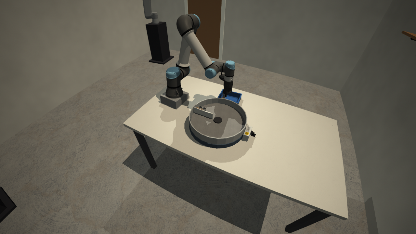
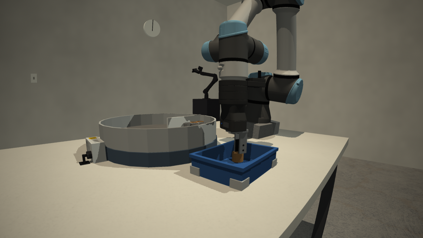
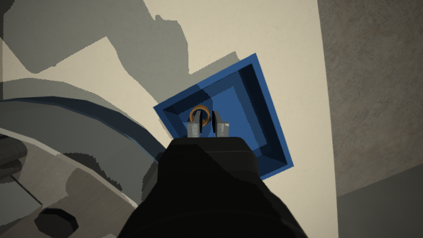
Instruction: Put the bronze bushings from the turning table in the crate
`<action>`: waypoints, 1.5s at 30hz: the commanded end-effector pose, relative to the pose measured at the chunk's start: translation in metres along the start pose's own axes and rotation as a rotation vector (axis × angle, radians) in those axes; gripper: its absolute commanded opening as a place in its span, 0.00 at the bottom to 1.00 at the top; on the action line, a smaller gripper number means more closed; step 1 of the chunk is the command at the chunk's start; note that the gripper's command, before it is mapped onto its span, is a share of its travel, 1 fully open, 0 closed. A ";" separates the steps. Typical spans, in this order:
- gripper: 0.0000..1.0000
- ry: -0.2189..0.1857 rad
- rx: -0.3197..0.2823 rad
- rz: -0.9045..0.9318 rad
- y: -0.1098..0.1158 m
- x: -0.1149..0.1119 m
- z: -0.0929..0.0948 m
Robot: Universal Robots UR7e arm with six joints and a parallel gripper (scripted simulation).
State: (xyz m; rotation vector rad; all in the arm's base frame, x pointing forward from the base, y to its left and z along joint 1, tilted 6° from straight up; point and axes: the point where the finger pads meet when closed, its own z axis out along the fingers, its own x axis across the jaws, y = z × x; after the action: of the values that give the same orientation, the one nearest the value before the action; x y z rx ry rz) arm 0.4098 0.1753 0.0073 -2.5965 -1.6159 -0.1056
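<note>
My gripper [image 1: 224, 95] [image 2: 239, 149] [image 3: 207, 118] points down inside the blue crate [image 1: 234, 96] [image 2: 215, 172] [image 3: 269, 102]. Its fingers are partly open and nothing is between them. A bronze bushing [image 2: 236, 158] [image 3: 199, 106] stands upright on the crate floor, just below the fingertips; in the wrist view one finger overlaps its ring. The turning table [image 1: 203, 133] [image 2: 141, 138] [image 3: 82, 135] holds several bushings beside its divider. A steel one [image 2: 186, 124] and a bronze one [image 2: 200, 121] show just over the rim; others overlap and are hard to tell apart.
The turning table's high wall stands close beside the crate. The divider [image 1: 202, 112] [image 2: 177, 122] rises inside it, near a dark centre hub [image 1: 217, 119] [image 3: 56, 222]. A pale box [image 1: 245, 136] [image 2: 97, 150] with a black knob sits against its outer wall.
</note>
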 end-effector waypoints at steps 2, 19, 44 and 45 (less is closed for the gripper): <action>0.42 0.001 -0.001 0.000 0.000 0.000 -0.003; 0.42 0.001 -0.001 0.000 0.000 0.000 -0.022; 0.42 0.001 -0.002 0.000 0.000 0.000 -0.087; 0.42 0.001 -0.002 0.000 0.000 0.000 -0.087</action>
State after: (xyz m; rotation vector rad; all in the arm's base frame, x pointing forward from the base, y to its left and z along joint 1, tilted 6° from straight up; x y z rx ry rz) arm 0.4096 0.1668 0.0917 -2.5984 -1.6173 -0.1117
